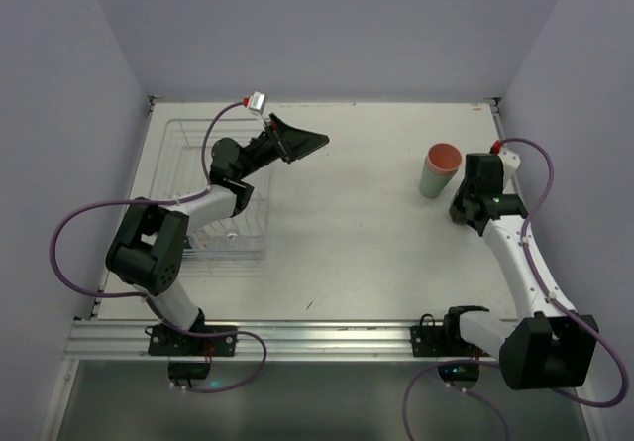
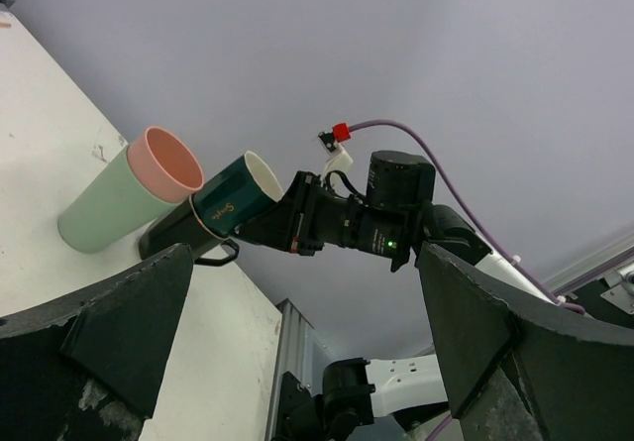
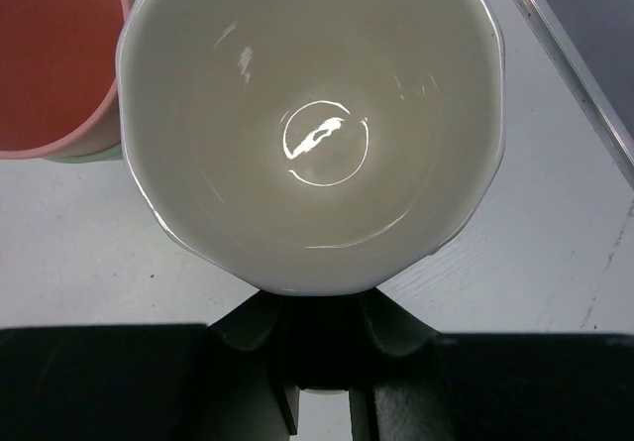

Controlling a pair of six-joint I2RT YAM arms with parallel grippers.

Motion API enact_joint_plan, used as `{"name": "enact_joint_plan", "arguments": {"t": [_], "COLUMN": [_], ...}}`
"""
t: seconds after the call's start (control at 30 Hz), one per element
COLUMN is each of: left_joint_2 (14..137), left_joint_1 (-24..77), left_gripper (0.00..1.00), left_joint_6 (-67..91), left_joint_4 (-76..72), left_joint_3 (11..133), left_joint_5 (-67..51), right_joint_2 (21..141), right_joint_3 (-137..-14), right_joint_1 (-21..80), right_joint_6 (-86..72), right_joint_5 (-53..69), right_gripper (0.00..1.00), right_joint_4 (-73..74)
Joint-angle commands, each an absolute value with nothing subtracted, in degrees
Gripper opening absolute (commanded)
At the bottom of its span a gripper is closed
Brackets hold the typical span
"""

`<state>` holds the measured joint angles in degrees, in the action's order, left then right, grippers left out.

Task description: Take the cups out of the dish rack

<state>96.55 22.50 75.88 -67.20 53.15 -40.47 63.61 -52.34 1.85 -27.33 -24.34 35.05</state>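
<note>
Dark teal cup (image 2: pixel 230 203): on the right side of the table (image 1: pixel 357 233), well apart from the dish rack (image 1: pixel 178 164); hidden under the right wrist in the top view.
Long axis: upright, parallel to the neighbouring cup's.
Mouth: up, facing the right wrist camera, pale inside filling most of that view.
Base: right at the mouth of the black mug (image 2: pixel 168 233); nested in it or just above it, cannot tell.
Black mug: on the table, handle towards the front edge of the table.
Right gripper (image 2: pixel 284 215): closed against the dark teal cup's wall near the rim, as seen from the left wrist; fingertips hidden below the rim in its own view.
Mint-green cup (image 1: pixel 432 179): upright on the table just beside the dark teal cup, mouth up.
Salmon-pink cup (image 1: pixel 442 154): nested in the mint-green cup, rim showing above it.
Left gripper (image 1: pixel 302 141): raised at the far right edge of the dish rack, spread wide, holding nothing, pointing across the table at the cups.
Dish rack: flat on the left of the table, long side running front to back.
</note>
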Motion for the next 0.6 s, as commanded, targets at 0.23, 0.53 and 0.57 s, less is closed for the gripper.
{"name": "enact_joint_plan", "arguments": {"t": [0.23,0.53,0.57], "left_joint_2": [96.9,96.9,96.9], "left_joint_1": [22.1,22.1,22.1], "left_gripper": [1.0,1.0,1.0], "left_joint_6": [75.8,76.1,76.2], "left_joint_4": [-70.3,-70.3,-70.3], "left_joint_3": [53.4,53.3,53.3], "left_joint_5": [-41.4,-41.3,-41.3], "right_joint_2": [62.8,63.5,63.5], "right_joint_3": [-51.7,-51.6,-51.6], "right_joint_1": [1.7,1.6,1.4], "right_joint_6": [-29.7,-30.5,-30.6], "right_joint_5": [-26.6,-27.4,-27.5], "right_gripper": [0.0,0.0,0.0], "right_joint_4": [28.9,28.9,28.9]}}
